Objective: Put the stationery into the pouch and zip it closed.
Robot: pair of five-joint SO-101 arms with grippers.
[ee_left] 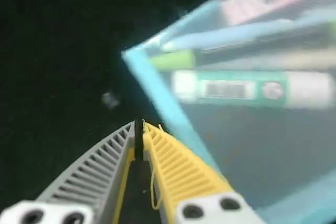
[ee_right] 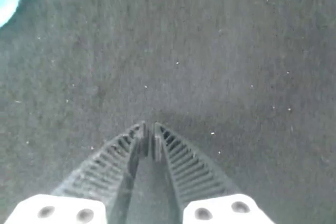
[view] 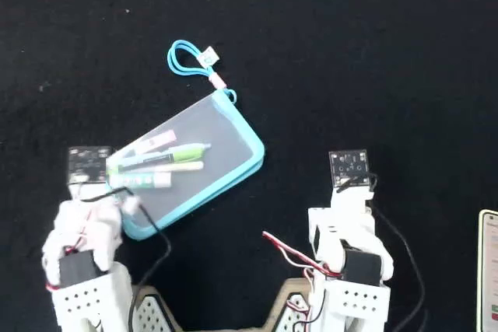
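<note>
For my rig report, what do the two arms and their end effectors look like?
The left arm and right arm are white with black motors and a black square module at each wrist. Red wires run beside the right arm. The left end effector has ribbed, tapered fingers, one grey, one yellow; the right end effector has both grey.

- High view: bright, even light from above. The black counter (view: 373, 75) soaks it up, and the pouch (view: 210, 145) casts hardly any shadow.
- The white arms (view: 346, 250) glare against the dark cloth (nearly washed out).
- Left wrist view: the counter is near black, while the pouch's clear face shows a soft sheen.
- Right wrist view: the counter is greyer, with a soft shadow ahead of the right claw (ee_right: 148, 128). Lint specks (ee_right: 212, 133) catch light.
</note>
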